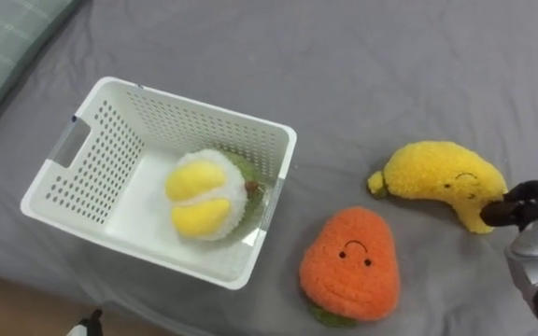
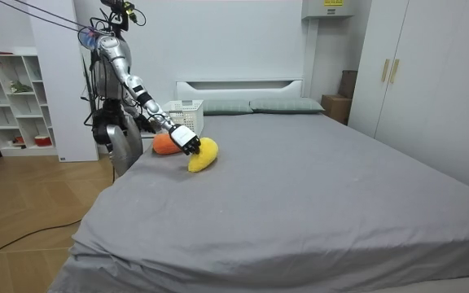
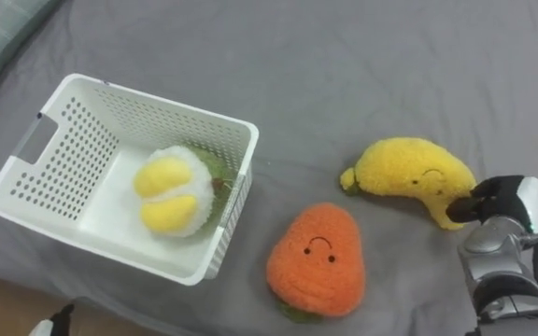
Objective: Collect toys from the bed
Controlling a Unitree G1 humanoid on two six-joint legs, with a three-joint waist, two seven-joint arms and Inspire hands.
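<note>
Grey bed (image 2: 300, 187) between shelves (image 2: 10, 98) and wardrobe (image 2: 430, 73); right hand (image 3: 502, 210) seemingly touches banana toy (image 3: 409, 173).

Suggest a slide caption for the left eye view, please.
Right hand meets the yellow banana toy; orange toy alongside, yellow-white plush in the white basket.

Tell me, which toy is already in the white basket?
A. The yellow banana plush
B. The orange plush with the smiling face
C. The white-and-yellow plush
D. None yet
C: the white-and-yellow plush lies inside the white basket, while the orange plush and the banana plush lie on the grey bed beside it.
</note>
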